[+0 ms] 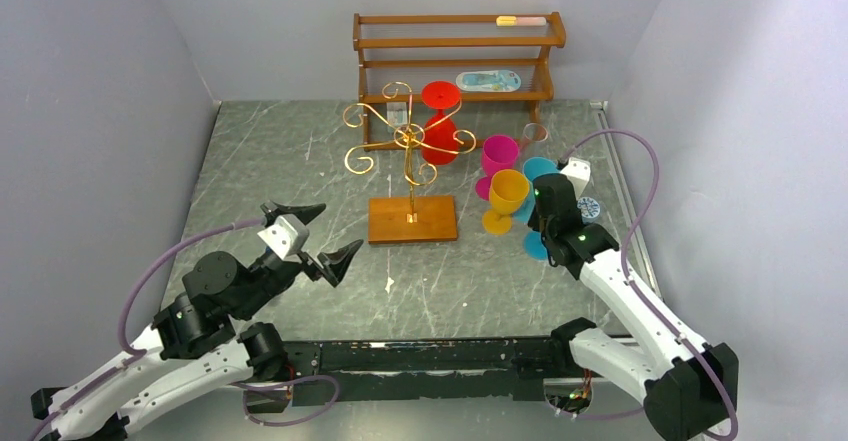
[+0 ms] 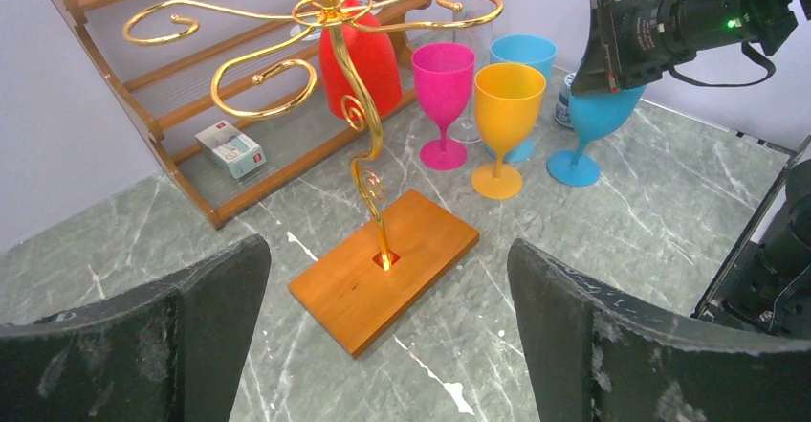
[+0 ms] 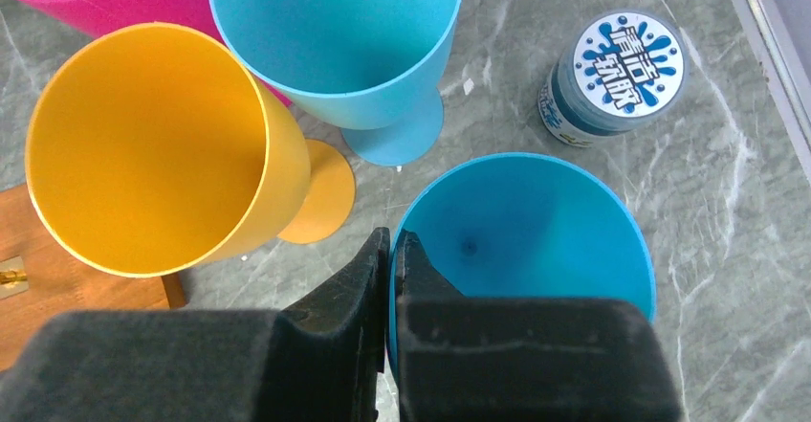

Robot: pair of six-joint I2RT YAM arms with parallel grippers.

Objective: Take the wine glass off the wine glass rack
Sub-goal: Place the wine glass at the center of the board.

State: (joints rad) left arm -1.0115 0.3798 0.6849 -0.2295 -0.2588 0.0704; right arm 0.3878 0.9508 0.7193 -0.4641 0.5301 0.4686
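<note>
The gold wine glass rack stands mid-table on its wooden base. A red wine glass hangs upside down from a scroll arm on the rack's far side; it shows behind the pole as the red wine glass. My right gripper is shut on the rim of a blue wine glass, which stands upright on the table right of the rack, one finger inside the bowl and one outside. My left gripper is open and empty, high over the table, in front of the base and to its left.
Beside the held glass stand a yellow glass, a second blue glass, a pink glass and a clear glass. A round tin sits to the right. A three-tier wooden shelf lines the back wall.
</note>
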